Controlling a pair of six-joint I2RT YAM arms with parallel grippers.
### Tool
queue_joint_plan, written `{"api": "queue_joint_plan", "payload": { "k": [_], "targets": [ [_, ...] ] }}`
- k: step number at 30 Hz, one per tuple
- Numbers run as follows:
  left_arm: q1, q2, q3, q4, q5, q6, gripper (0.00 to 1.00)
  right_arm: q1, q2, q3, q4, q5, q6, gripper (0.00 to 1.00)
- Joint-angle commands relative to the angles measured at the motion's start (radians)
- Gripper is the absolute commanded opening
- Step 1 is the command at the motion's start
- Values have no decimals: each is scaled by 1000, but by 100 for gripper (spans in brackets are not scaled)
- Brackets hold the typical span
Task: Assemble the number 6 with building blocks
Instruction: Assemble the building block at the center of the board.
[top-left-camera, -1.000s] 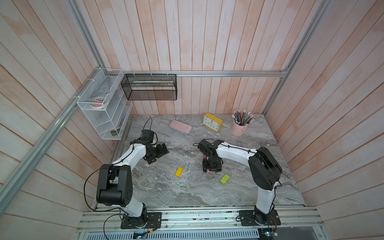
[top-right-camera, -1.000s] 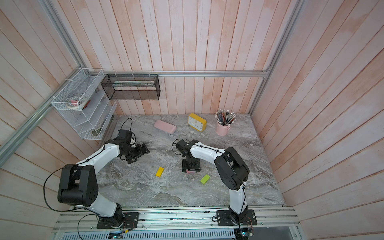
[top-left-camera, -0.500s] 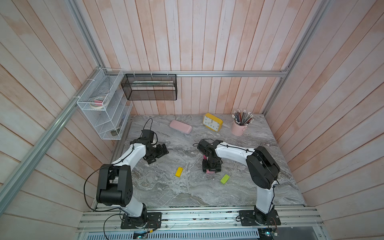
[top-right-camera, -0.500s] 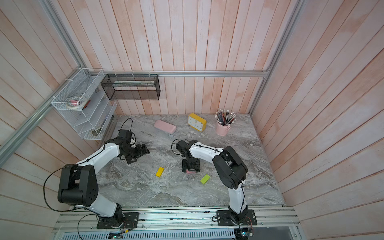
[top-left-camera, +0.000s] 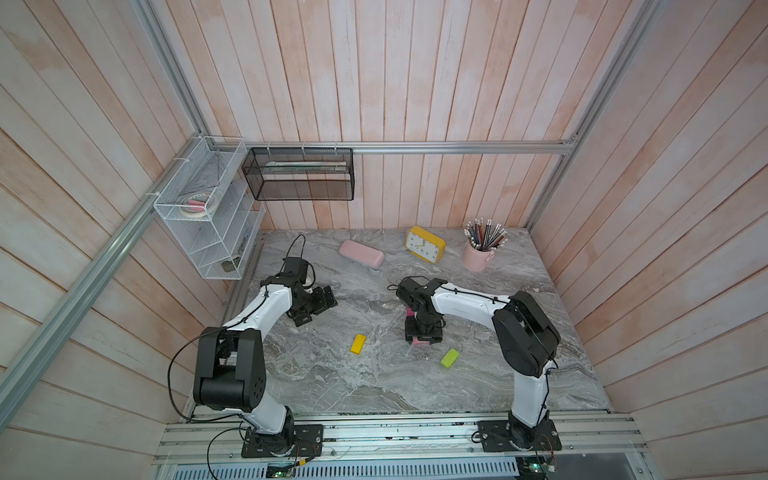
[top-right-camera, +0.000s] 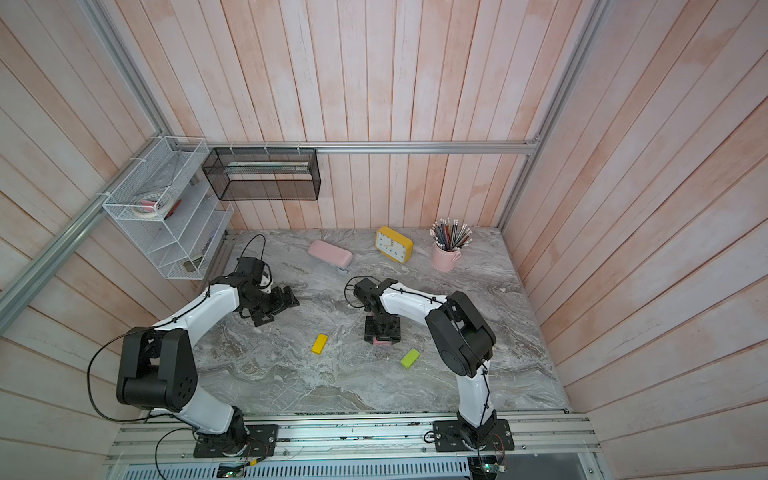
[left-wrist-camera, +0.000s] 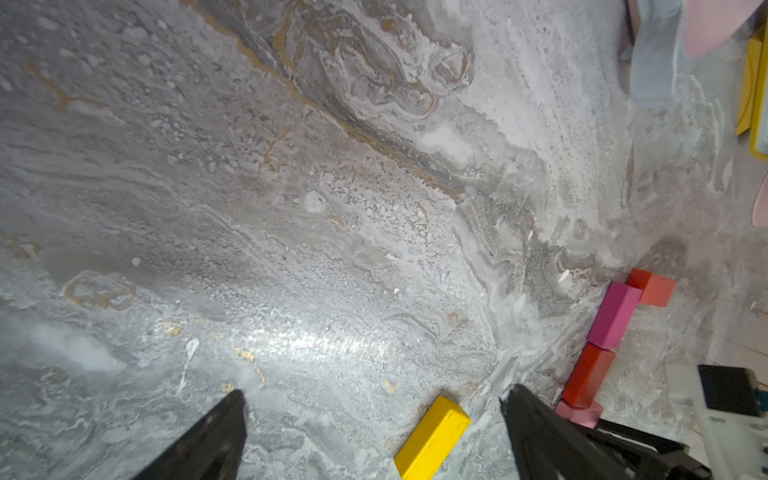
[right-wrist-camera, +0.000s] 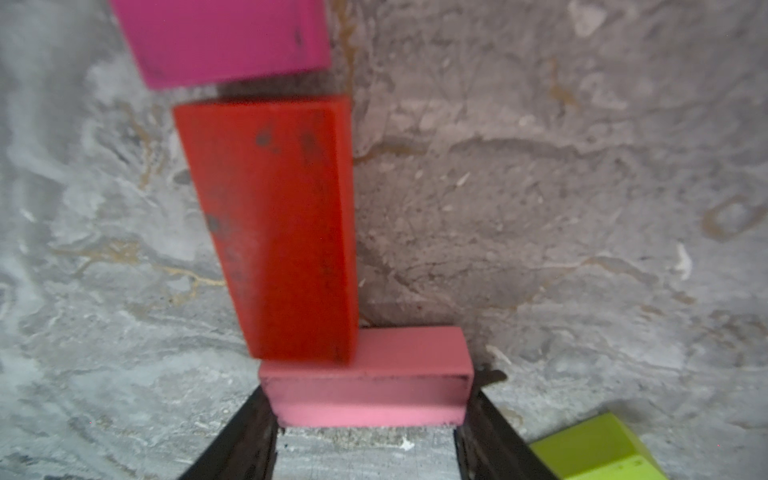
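Seemingly right jaws clamp light-pink brick (right-wrist-camera: 365, 386).

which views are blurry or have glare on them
Right wrist view: close-up is soft, the magenta block blurriest, the light pink block smeared. Left wrist view: a bright glare patch on the marble table. Both top views: sharp, evenly lit.

Left arm (top-left-camera: 259, 309) reaches forward and inward, forearm low, wrist bent toward centre. Left gripper (left-wrist-camera: 374, 392) is open, fingers (left-wrist-camera: 216, 432) wide apart. Right arm (top-left-camera: 469, 305) is stretched inward from raised elbow joint, wrist turned down. Right gripper (right-wrist-camera: 370, 399) points straight down, jaws pressed on both short ends of light pink brick (right-wrist-camera: 365, 370).
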Motion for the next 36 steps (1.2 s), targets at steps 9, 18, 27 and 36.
{"api": "queue_joint_plan", "payload": {
  "k": [9,18,27,36],
  "targets": [
    [4,13,24,-17,-22,20,98,-8,33,-18,26,-21,12,79],
    [4,9,17,-16,-24,20,98,-8,5,-29,32,-12,18,86],
    [4,-1,7,-8,-21,14,98,-8,-77,-28,-10,50,29,90],
    [4,-18,-15,5,-18,0,98,-7,-206,-31,-28,43,41,89]
  ]
}}
